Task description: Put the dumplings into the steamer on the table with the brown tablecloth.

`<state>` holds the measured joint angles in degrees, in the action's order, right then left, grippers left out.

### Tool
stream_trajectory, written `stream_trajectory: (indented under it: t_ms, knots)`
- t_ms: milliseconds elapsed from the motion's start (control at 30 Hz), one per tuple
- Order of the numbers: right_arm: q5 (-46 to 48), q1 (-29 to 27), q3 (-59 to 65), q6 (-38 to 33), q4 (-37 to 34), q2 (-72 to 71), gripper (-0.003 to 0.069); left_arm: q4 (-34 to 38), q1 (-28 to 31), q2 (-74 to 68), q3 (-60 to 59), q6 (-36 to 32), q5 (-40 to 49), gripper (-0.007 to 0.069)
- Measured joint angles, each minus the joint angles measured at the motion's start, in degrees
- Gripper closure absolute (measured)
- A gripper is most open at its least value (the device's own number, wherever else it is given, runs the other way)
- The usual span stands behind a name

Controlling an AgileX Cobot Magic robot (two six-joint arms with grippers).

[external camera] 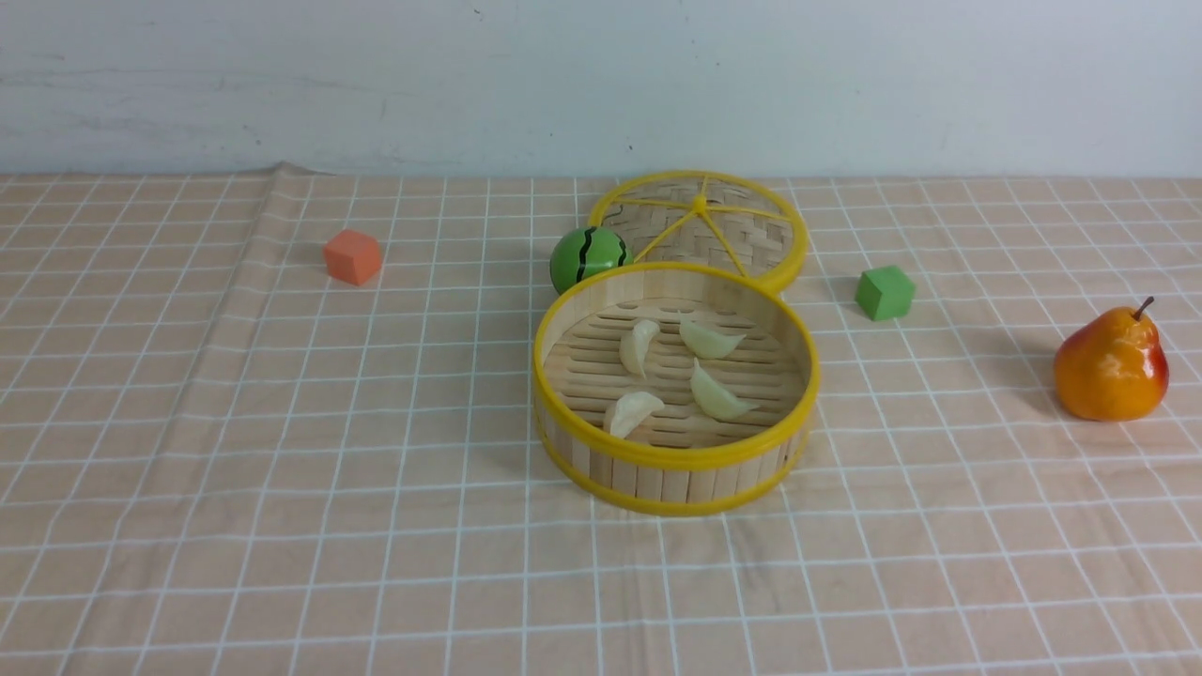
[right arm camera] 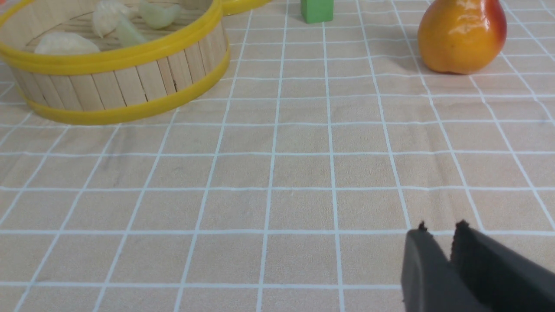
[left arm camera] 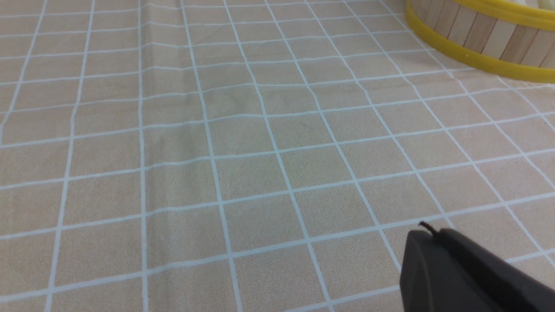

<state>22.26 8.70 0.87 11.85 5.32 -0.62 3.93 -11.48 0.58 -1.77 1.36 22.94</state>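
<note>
The glossy pear (external camera: 1111,365) contrasts with the matt wooden steamer (external camera: 676,469).

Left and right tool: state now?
Left tool: closed, holding nothing.
Right tool: fingertips slightly apart, open a little, nothing between them.

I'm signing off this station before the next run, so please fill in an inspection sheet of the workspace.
Surface: tan tablecloth with white grid, a few creases
Job's things: four dumplings inside the bamboo steamer; none seen outside it
Clutter: woven lid and green ball with black stripes behind the steamer; orange block to the left; green block and pear to the right
Grippers: left gripper shut, right gripper slightly open; both empty
Cables: nothing seen
Surroundings: pale wall with faint marks
</note>
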Motion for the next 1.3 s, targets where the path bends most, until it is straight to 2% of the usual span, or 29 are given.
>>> stream_trajectory:
  t_ms: [1300]
  knots:
    - [0.0, 0.0, 0.0, 0.7, 0.0, 0.0, 0.0508, 0.0, 0.0, 0.0, 0.0, 0.0, 0.0, 0.0637]
